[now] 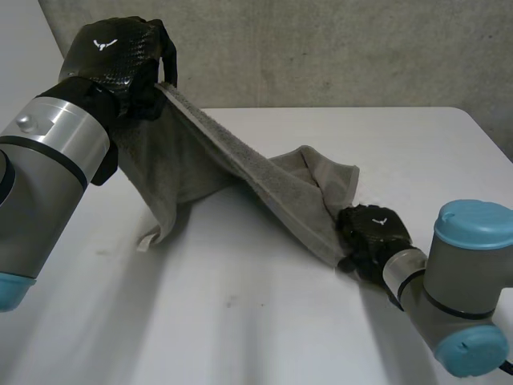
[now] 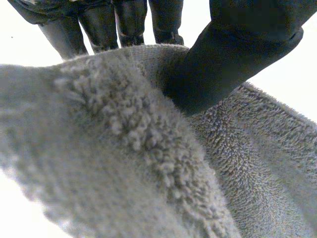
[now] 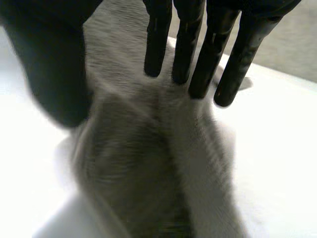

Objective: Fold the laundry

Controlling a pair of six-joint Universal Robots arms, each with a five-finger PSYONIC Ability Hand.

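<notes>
A grey towel [image 1: 272, 180] hangs in a slanted band over the white table [image 1: 200, 321]. My left hand [image 1: 116, 52] is raised at the far left and holds the towel's upper edge. In the left wrist view its thumb [image 2: 237, 49] pinches the towel [image 2: 124, 148] against the fingers. The low end of the towel rests on the table by my right hand [image 1: 373, 233]. In the right wrist view the fingers [image 3: 198, 44] are straight and apart from the thumb, with the bunched towel [image 3: 148, 163] lying under the palm, not pinched.
A grey wall [image 1: 321, 48] stands behind the table's far edge. A small white tag [image 1: 144, 241] hangs from the towel's lower left corner, down on the table. Bare tabletop stretches along the front and to the far right.
</notes>
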